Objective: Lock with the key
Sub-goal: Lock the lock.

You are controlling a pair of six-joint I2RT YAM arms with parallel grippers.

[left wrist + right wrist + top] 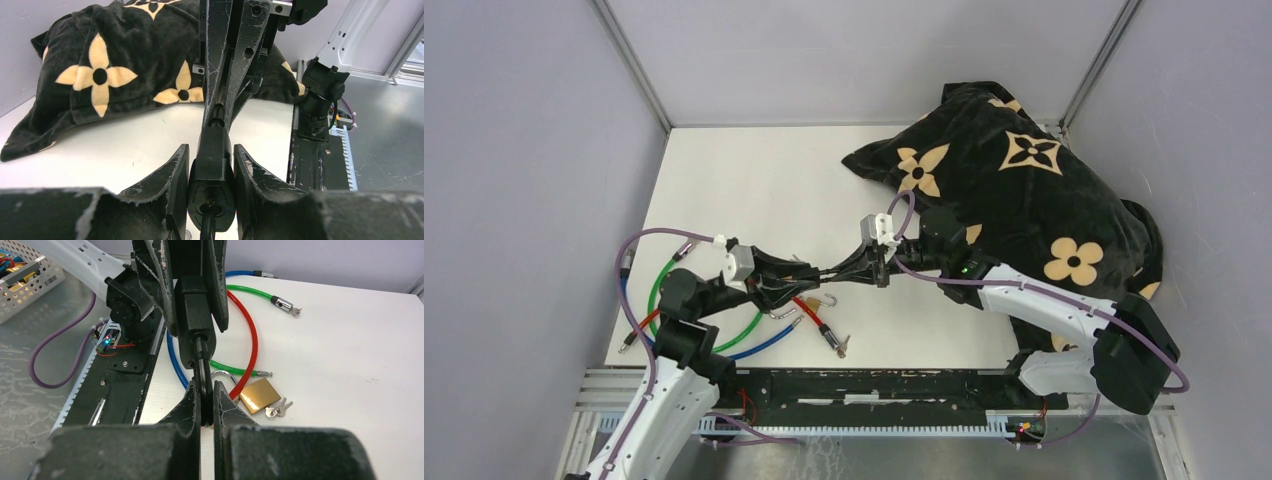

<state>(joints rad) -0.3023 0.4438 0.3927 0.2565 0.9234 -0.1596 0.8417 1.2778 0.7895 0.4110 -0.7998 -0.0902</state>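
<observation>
The left claw [211,151] pinches the black lock [211,186] by its sides, held above the surface [754,190] well to the left of the flowered cushion [1014,180]. Facing it, the right claw [206,388] is pressed tight on the key [202,365] sticking out of the lock's end.

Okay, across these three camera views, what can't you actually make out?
- Right wrist view: blade of the key, buried in the black lock that the left hand grips; the right hand covers its head.
- Top view: where key enters lock, hidden between both hands.
- Left wrist view: the brass padlock, outside the frame.
</observation>
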